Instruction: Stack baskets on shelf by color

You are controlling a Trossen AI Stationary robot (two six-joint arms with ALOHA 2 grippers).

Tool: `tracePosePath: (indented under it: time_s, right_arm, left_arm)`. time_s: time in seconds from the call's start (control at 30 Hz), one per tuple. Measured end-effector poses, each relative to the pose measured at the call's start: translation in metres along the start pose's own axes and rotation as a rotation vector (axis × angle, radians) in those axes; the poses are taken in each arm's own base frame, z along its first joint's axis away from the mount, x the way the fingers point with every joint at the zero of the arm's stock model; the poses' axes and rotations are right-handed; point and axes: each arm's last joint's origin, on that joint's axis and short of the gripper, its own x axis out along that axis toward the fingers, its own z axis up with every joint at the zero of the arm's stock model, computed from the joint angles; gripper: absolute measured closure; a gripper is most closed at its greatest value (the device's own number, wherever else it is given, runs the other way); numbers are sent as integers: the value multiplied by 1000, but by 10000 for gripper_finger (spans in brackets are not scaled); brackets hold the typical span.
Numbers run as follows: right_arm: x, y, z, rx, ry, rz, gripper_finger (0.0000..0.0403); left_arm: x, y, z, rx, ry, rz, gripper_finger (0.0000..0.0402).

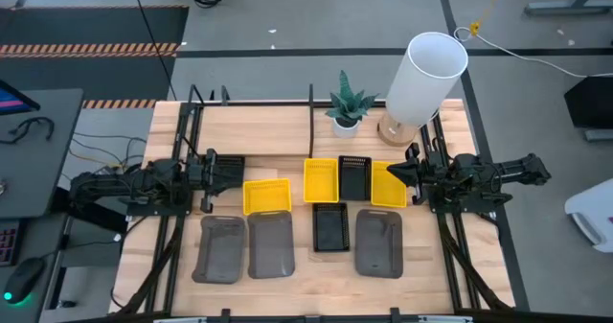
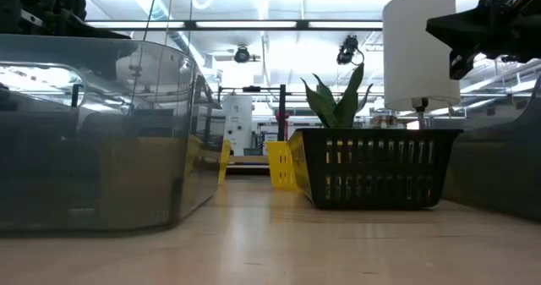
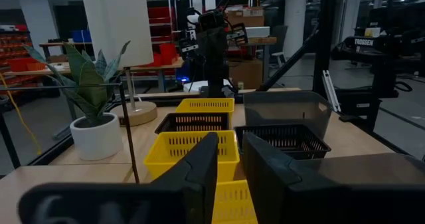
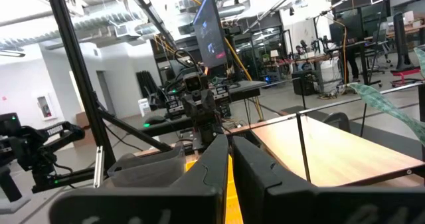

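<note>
High view shows nine shallow plastic baskets (image 1: 266,196) unsorted on the light-wood bench (image 1: 287,131); left gripper (image 1: 237,169) narrowly parted, empty; right gripper (image 1: 391,173) nearly closed, empty, poised flanking them

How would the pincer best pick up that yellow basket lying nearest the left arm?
Probably by a rim. The yellow basket lies flat and open side up, its front edge touching the grey basket, so the left pincer could come straight down and close over the thin wall of its near short side, one finger inside, one outside.
</note>
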Motion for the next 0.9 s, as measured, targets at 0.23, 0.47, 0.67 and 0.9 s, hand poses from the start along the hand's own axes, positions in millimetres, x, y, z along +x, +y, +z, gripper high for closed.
tracePosePath:
  time_s: [0.23,0.47,0.67,0.9]
  right_arm:
    - [0,0,0,0,0,0,376]
    - [0,0,0,0,0,0,376]
    - [0,0,0,0,0,0,376]
    - [0,0,0,0,0,0,376]
  left_arm:
    - [0,0,0,0,0,0,313]
    - [0,0,0,0,0,0,318]
    - [0,0,1,-160,-12,-2,320]
    - [0,0,1,-443,-11,-5,316]
